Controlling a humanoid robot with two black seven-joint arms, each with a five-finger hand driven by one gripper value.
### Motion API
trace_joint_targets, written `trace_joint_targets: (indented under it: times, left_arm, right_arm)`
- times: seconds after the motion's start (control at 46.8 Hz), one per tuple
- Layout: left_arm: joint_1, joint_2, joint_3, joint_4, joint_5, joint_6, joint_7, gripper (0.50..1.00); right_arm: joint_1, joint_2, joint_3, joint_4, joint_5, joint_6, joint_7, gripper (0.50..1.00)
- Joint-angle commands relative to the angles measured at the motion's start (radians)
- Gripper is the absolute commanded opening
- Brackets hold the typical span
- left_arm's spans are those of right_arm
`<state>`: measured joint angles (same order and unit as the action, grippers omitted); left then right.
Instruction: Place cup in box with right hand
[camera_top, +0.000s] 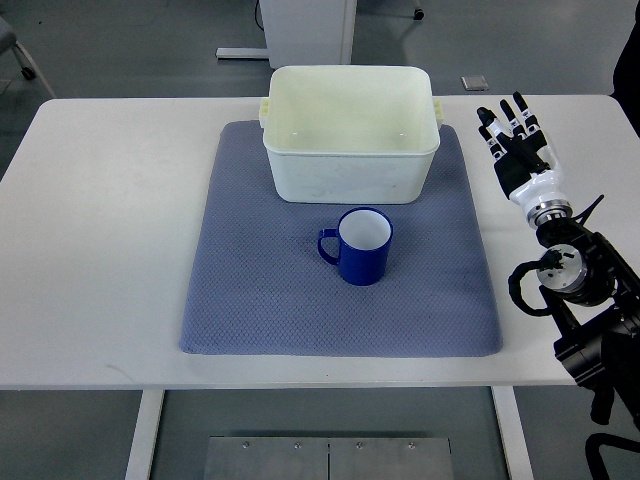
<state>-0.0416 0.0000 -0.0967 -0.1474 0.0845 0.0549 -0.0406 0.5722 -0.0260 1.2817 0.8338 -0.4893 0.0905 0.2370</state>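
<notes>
A dark blue cup (362, 247) with a white inside stands upright on the blue-grey mat (260, 300), its handle pointing left. Just behind it sits a cream plastic box (350, 185), open at the top and with nothing in it. My right hand (512, 135) hovers over the bare table to the right of the mat and the box, fingers stretched out and holding nothing. It is well apart from the cup. The left arm does not show.
The white table (100, 250) carries the mat at its centre. Grey floor, a white cabinet base (305, 30) and a chair leg lie beyond the far edge. My right arm's black joints (575, 290) run along the table's right edge.
</notes>
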Motion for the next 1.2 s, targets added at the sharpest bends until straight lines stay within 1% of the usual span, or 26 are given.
trace_joint_targets:
  times: [0.0,1.176]
  left_arm:
    - [0.0,0.0,0.0,0.0,0.0,0.0,0.001,1.0]
    - [0.0,0.0,-0.003,0.0,0.0,0.0,0.001,1.0]
  right_arm:
    - [0.0,0.0,-0.001,-0.001,0.0,0.0,0.005,1.0]
    - [0.026,-0.006,-0.021,0.001,0.0,0.003,0.005,1.0]
